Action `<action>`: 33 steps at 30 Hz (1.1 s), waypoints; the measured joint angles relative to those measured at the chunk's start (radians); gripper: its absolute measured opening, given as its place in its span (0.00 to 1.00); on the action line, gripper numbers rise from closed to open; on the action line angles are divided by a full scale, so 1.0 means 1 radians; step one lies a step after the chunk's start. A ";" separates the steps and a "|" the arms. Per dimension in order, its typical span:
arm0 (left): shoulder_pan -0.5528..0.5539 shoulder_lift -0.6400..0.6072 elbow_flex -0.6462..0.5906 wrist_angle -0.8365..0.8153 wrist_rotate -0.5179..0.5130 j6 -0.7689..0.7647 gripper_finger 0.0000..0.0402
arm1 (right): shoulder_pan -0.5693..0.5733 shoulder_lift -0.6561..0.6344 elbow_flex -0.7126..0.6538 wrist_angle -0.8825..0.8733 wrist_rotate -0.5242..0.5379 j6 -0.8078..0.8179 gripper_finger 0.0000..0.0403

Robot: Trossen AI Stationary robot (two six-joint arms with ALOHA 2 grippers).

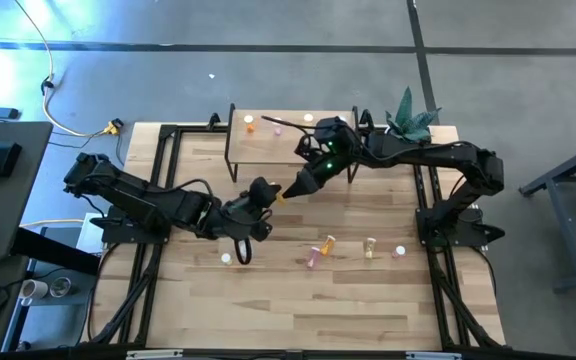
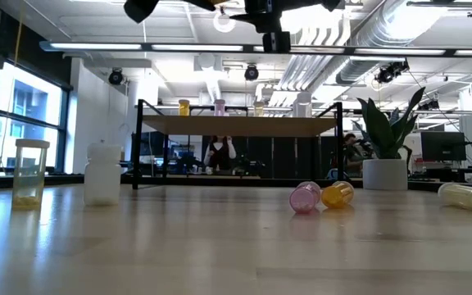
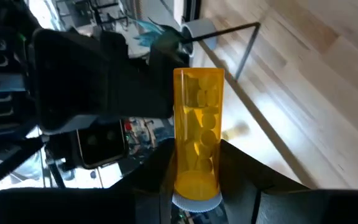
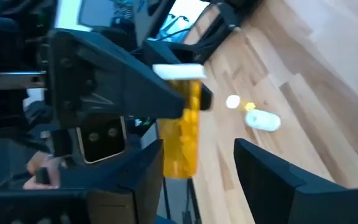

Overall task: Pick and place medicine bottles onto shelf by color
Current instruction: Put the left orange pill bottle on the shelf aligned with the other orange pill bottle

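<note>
An orange medicine bottle (image 3: pixel 197 124) with a white cap hangs in mid-air over the table's middle, in front of the shelf (image 1: pixel 290 142). My left gripper (image 1: pixel 270 193) is shut on it. My right gripper (image 1: pixel 299 186) comes in from the right and is open. Its fingers stand on either side of the bottle's base end (image 4: pixel 179 163). The shelf carries several bottles (image 2: pixel 219 106). On the table stand a yellow-clear bottle (image 2: pixel 29 172) and a white one (image 2: pixel 102 174). A pink bottle (image 2: pixel 305 197), an orange one (image 2: pixel 337 194) and a pale yellow one (image 2: pixel 467 196) lie on their sides. My left gripper pinches the orange bottle just above its white cap (image 3: pixel 194 182) between its two fingers. The fingers come nearly level from the table's left. The bottle runs on past the fingertips, base end toward the right gripper, lifted clear of the table. My right gripper has the bottle's base close against one finger (image 4: pixel 148 177); I cannot tell whether they touch.
A potted plant (image 1: pixel 413 118) stands at the shelf's right end. The loose bottles lie in a row near the right front (image 1: pixel 370 247), and a white one (image 1: pixel 226 258) lies below the left gripper. Black frame rails (image 1: pixel 163 180) run along both table sides.
</note>
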 joint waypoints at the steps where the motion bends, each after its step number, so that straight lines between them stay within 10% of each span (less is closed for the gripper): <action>1: 0.000 0.000 0.000 0.005 0.001 0.008 0.23 | -0.001 0.000 0.000 0.011 -0.016 0.002 0.46; 20: 0.033 0.000 0.000 0.108 0.005 0.132 0.23 | 0.000 0.000 0.000 0.042 -0.051 0.053 0.46; 33: 0.034 0.000 0.000 0.106 0.034 0.135 0.23 | 0.000 0.000 0.000 0.039 -0.064 0.054 0.25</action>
